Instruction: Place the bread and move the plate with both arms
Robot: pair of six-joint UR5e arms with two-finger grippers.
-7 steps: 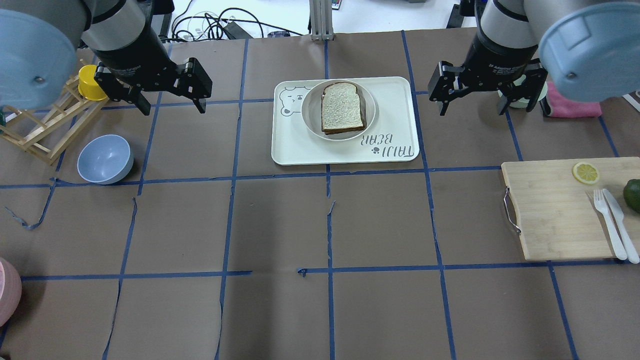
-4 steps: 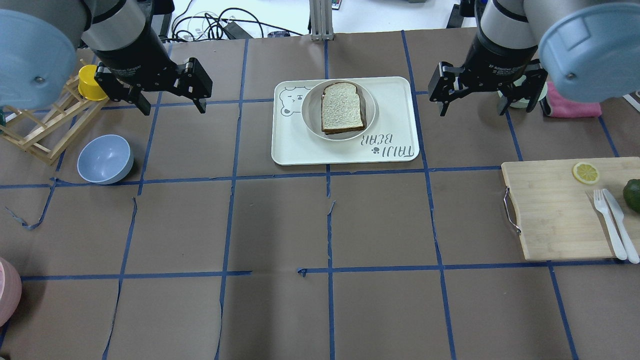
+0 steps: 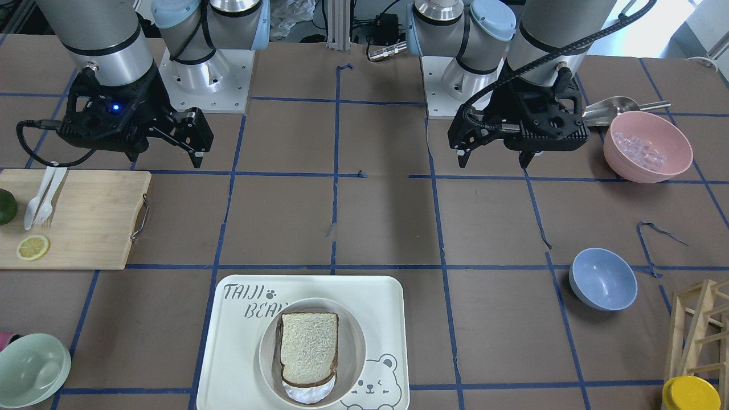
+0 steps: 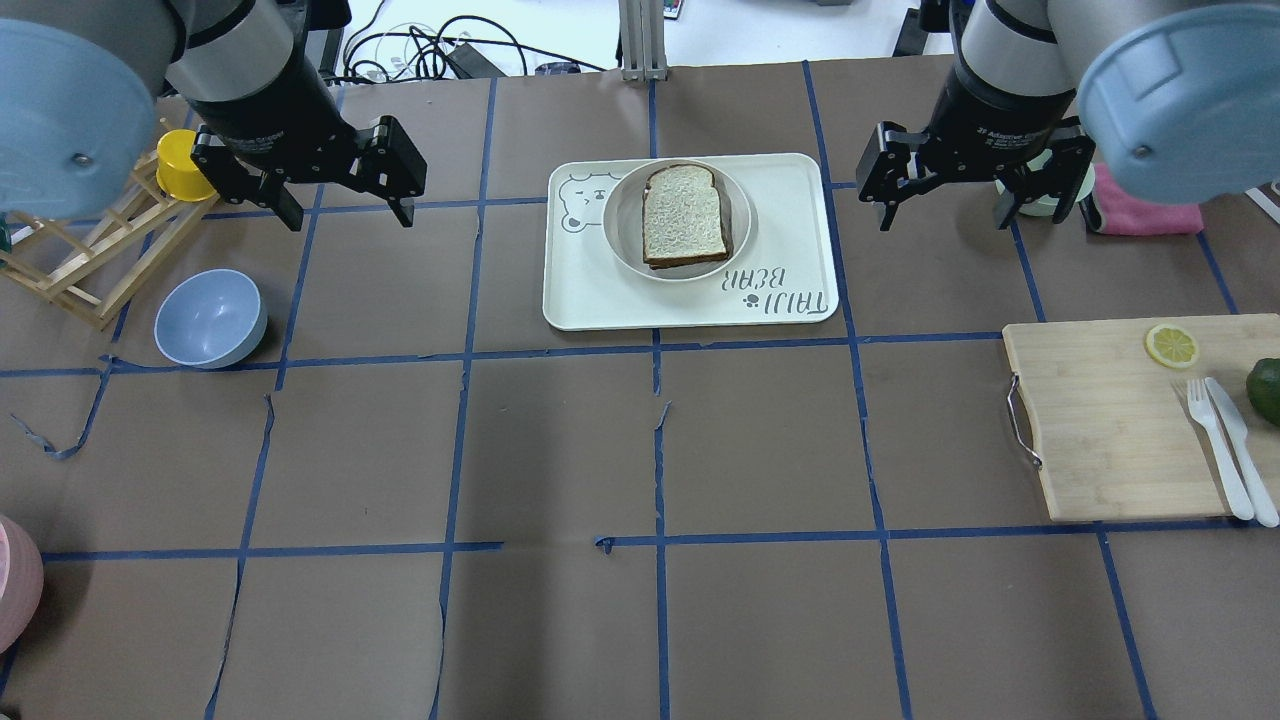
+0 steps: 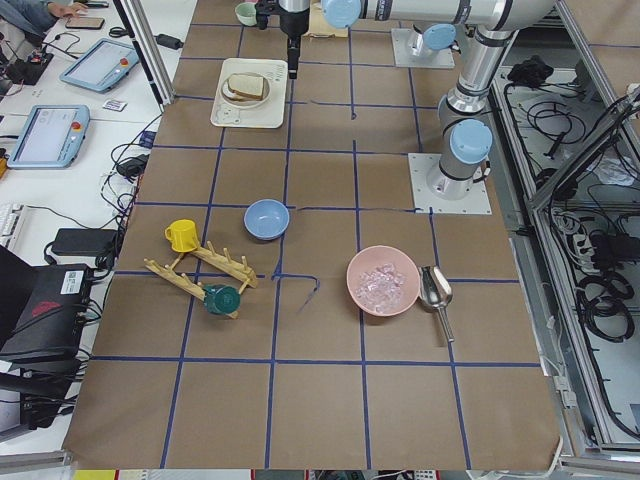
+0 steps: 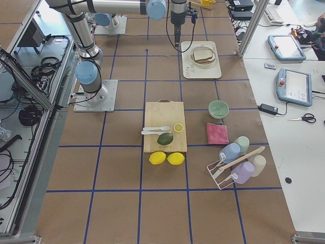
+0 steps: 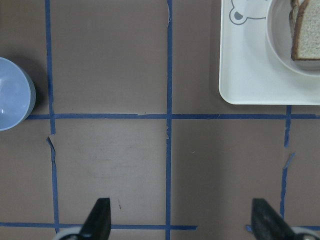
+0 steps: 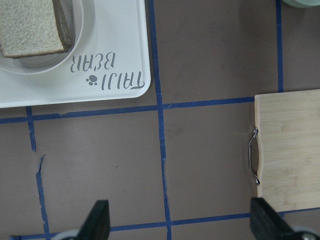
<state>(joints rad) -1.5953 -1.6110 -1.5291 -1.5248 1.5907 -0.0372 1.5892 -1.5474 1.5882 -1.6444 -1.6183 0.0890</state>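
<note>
The bread (image 4: 684,214), a white slice with a dark brown crust, lies in the round cream plate (image 4: 621,232), which sits on the cream bear tray (image 4: 790,190) at the far middle of the table. They also show in the front view: bread (image 3: 308,347), plate (image 3: 353,344). My left gripper (image 4: 347,212) is open and empty, high above the table to the left of the tray. My right gripper (image 4: 943,216) is open and empty, high to the right of the tray. The wrist views show spread fingers (image 7: 98,217) (image 8: 97,219) over bare table.
A blue bowl (image 4: 210,318), a wooden rack (image 4: 90,245) and a yellow cup (image 4: 182,164) lie on the left. A cutting board (image 4: 1120,420) with lemon slice, fork, knife and avocado lies on the right. A pink bowl (image 3: 647,146) and a pale green bowl (image 3: 31,370) are nearby.
Neither gripper has moved; nothing has visibly changed. The bread, plate and tray have not moved.
</note>
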